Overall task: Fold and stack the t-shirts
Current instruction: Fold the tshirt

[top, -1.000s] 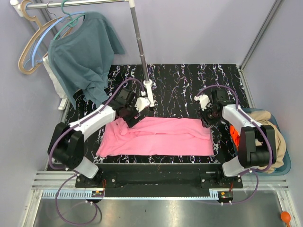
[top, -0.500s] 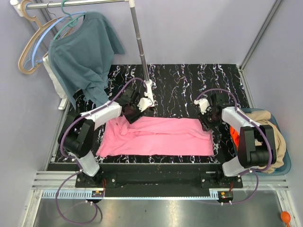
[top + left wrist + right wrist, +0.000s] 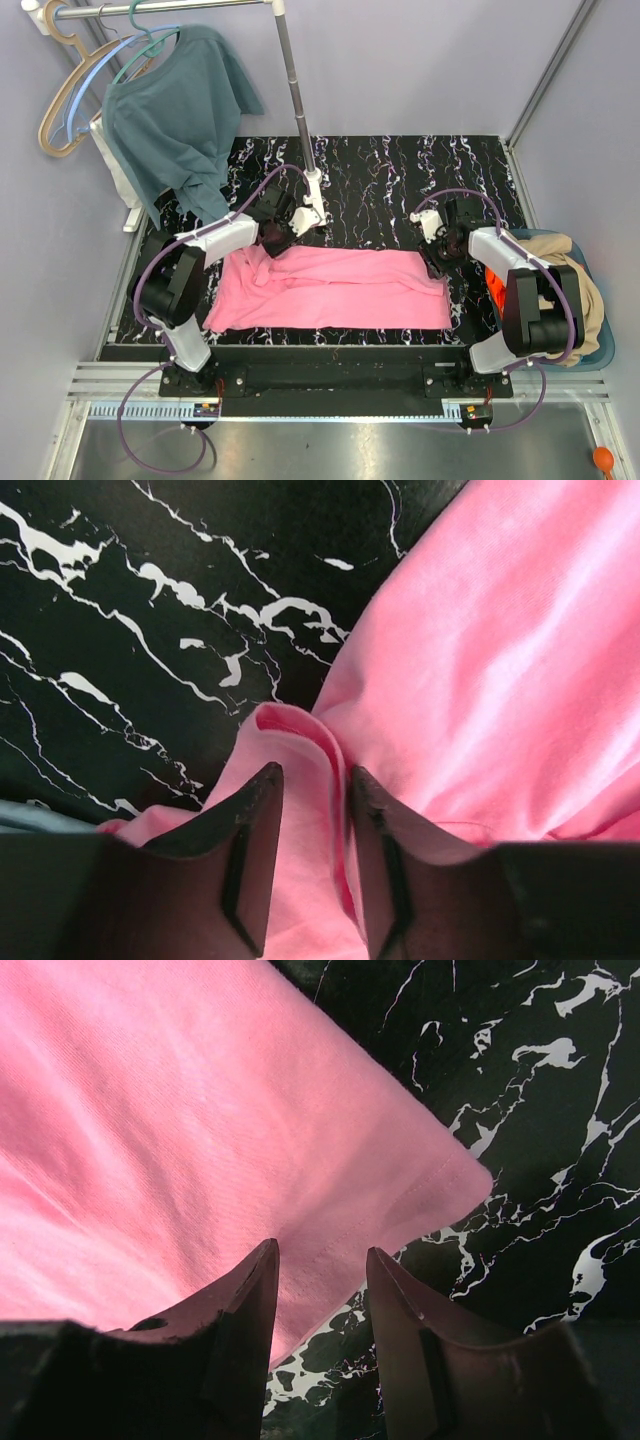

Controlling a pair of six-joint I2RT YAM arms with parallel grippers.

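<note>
Left arm is stretched forward and inward, left claw [image 3: 277, 234] down at the far-left corner of the pink t-shirt [image 3: 340, 290]. In the left wrist view the fingers [image 3: 255, 830] are set narrow with a raised fold of pink cloth filling the gap, so it reads as pinched. Right arm is folded tighter, elbow back over the basket [image 3: 603, 348], with the right claw [image 3: 436, 256] at the shirt's far-right corner. That claw's gap is narrow but not closed, and the flat hem and a bit of bare desk [image 3: 380, 170] show between the tips, nothing lifted. Count: two arms and four tees. One pink tee is on the desk. One tan-beige t-shirt [image 3: 560, 255] is heaped in the basket off the desk's right edge, with one orange t-shirt [image 3: 494, 285] showing as a sliver by the right arm. One teal-blue shirt [image 3: 175, 120] hangs on the rack at far left. The pink tee lies as a long band across the near half of the black marbled desk. Its right side is smooth with a clean rounded corner, and its left end is rumpled with bunched folds.
</note>
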